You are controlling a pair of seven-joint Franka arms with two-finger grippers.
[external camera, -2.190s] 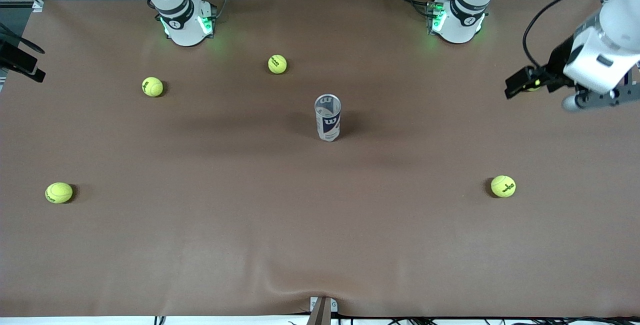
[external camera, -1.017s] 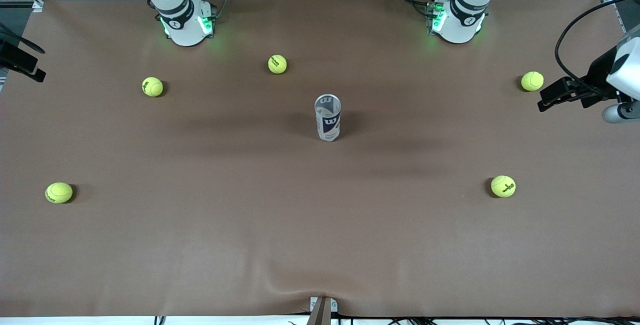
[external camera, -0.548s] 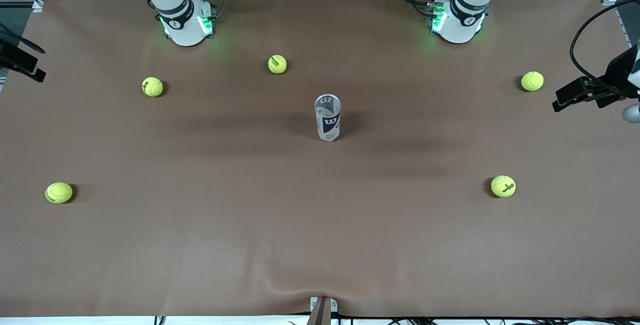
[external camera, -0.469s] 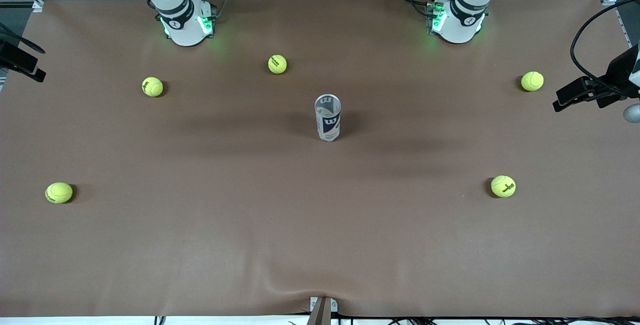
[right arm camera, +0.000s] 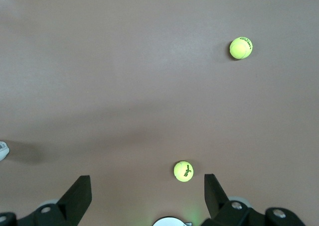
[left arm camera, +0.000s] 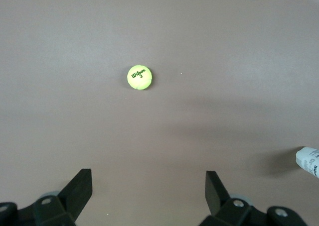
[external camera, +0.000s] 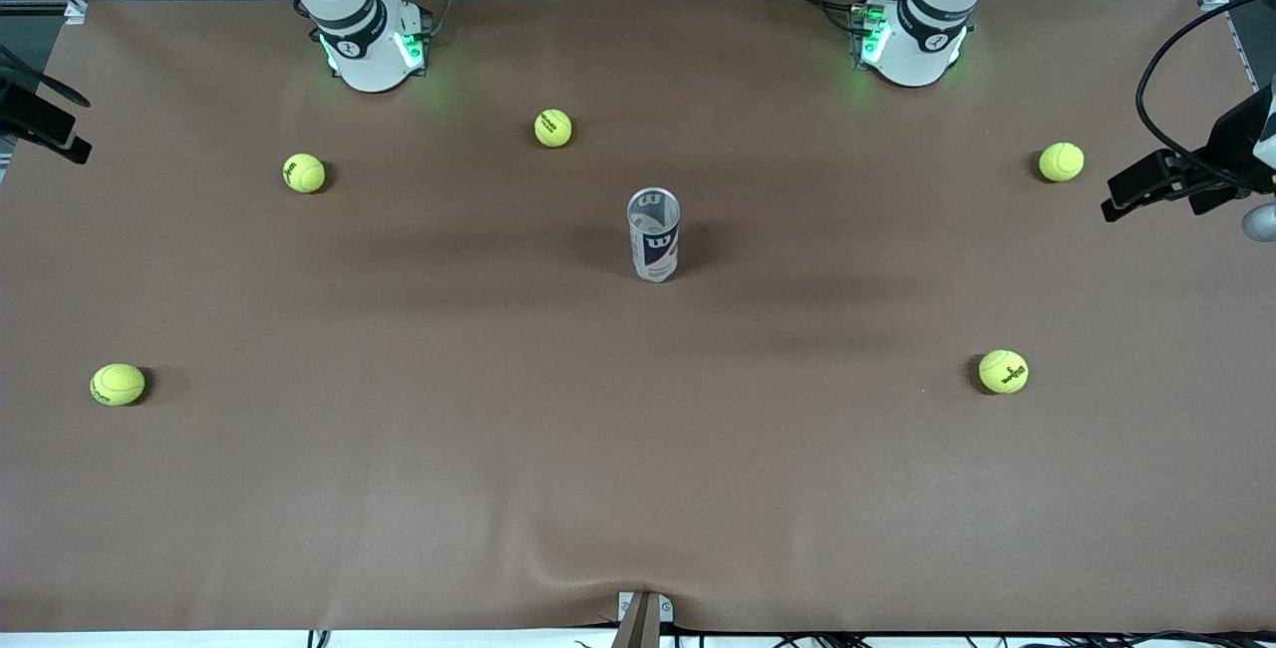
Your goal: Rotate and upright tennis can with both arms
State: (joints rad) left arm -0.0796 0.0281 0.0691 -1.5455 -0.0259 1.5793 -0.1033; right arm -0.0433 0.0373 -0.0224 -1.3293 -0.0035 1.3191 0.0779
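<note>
The tennis can (external camera: 654,235) stands upright near the middle of the table, its silvery and navy "W" label facing the front camera. Its edge also shows in the left wrist view (left arm camera: 309,162) and in the right wrist view (right arm camera: 2,150). My left gripper (external camera: 1131,191) hangs open and empty in the air over the left arm's end of the table, well away from the can; its fingers (left arm camera: 79,188) stand wide apart. My right gripper (right arm camera: 148,186) is open and empty, high over the table near its own base, and waits.
Several yellow-green tennis balls lie scattered: one (external camera: 553,128) between the bases, one (external camera: 304,172) and one (external camera: 118,384) toward the right arm's end, one (external camera: 1061,162) and one (external camera: 1003,371) toward the left arm's end. The brown table cover (external camera: 638,449) wrinkles at the front edge.
My left gripper has drawn back from over a tennis ball toward the left arm's end of the table, then nearly stopped. The can and the right arm have not moved.
</note>
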